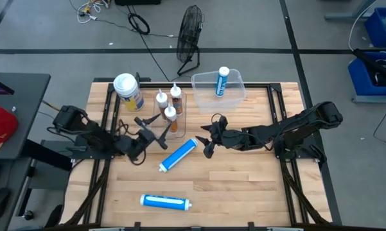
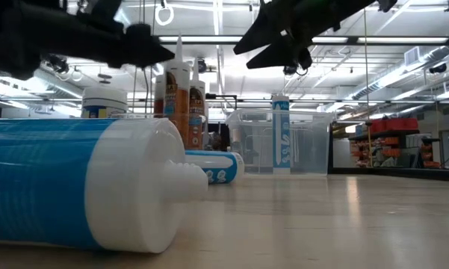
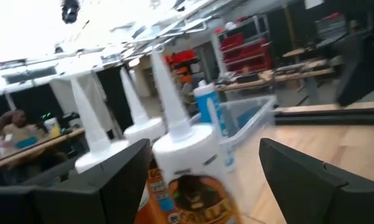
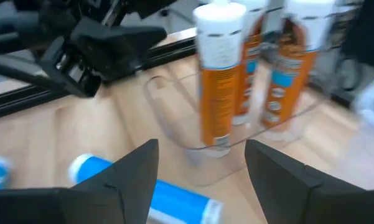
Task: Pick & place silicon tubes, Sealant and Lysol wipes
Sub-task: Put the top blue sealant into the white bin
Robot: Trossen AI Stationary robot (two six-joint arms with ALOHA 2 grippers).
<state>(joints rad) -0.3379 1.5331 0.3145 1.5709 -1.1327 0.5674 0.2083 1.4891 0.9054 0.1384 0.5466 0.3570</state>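
Both grippers hang open and empty on either side of the orange tubes (image 1: pixel 169 106).

You have the left gripper (image 1: pixel 155 130) just left of the orange tubes, its fingers (image 3: pixel 311 180) spread wide with nothing between them, an orange tube's white nozzle close ahead. Your right gripper (image 1: pixel 209 138) sits to the right of those tubes, above the table (image 1: pixel 244 186), jaws likewise parted and holding nothing. The Lysol wipes (image 1: pixel 128 91) stand upright just left of the orange tubes, untouched. One blue tube (image 1: pixel 178 154) lies just in front of them between the grippers, another blue tube (image 1: pixel 165 202) lies farther forward, and a third blue tube (image 1: pixel 221 81) stands in the clear bin (image 1: pixel 239 84) to their right.
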